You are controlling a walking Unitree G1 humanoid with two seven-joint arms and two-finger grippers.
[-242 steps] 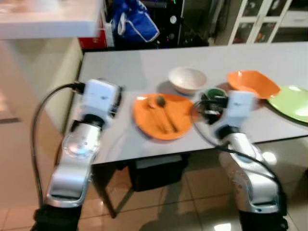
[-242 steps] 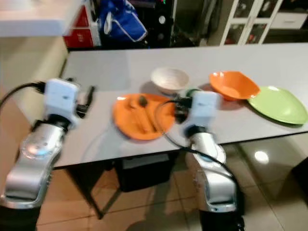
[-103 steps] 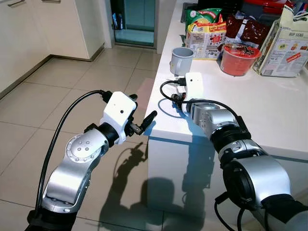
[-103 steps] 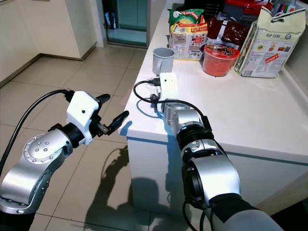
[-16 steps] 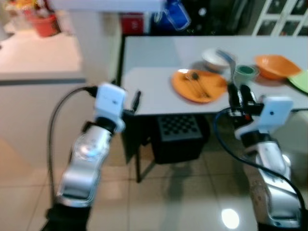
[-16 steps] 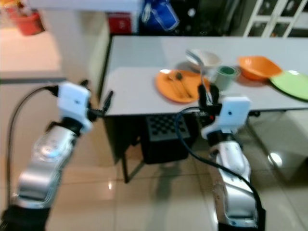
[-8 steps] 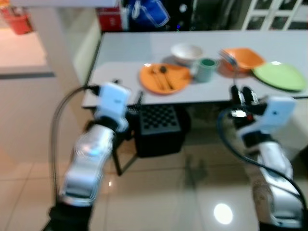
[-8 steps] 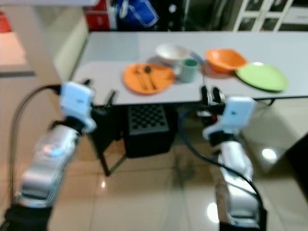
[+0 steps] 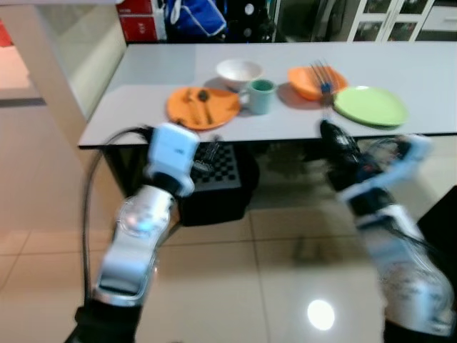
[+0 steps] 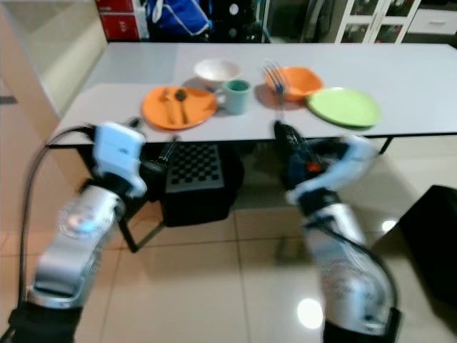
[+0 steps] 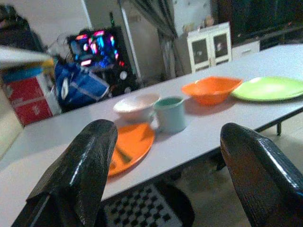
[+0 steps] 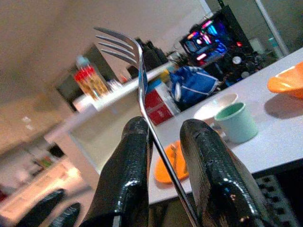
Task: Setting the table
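Observation:
A grey table (image 9: pixel 157 78) carries an orange plate (image 9: pixel 203 107) with cutlery on it, a white bowl (image 9: pixel 239 70), a green mug (image 9: pixel 261 95), an orange bowl (image 9: pixel 314 80) and a green plate (image 9: pixel 370 106). My right gripper (image 12: pixel 163 127) is shut on a silver fork (image 12: pixel 142 90), tines up. It hangs in front of the table's near edge, below the orange bowl, with the fork (image 9: pixel 323 78) standing upright. My left gripper (image 11: pixel 165 127) is open and holds nothing, short of the table edge near the orange plate (image 11: pixel 130 146) and the mug (image 11: pixel 170 113).
A black checkered crate (image 9: pixel 218 186) sits under the table between my arms. A beige counter wall (image 9: pixel 50 57) stands at the left. Behind the table are a blue bag (image 9: pixel 193 16), red boxes (image 9: pixel 139 18) and a white cabinet (image 9: pixel 400 18). Glossy tiled floor (image 9: pixel 250 286) lies below.
The camera has swung, so the table now sits centred and its dishes lie further left. My right arm has tilted outward with the fork still gripped. The left gripper stays open.

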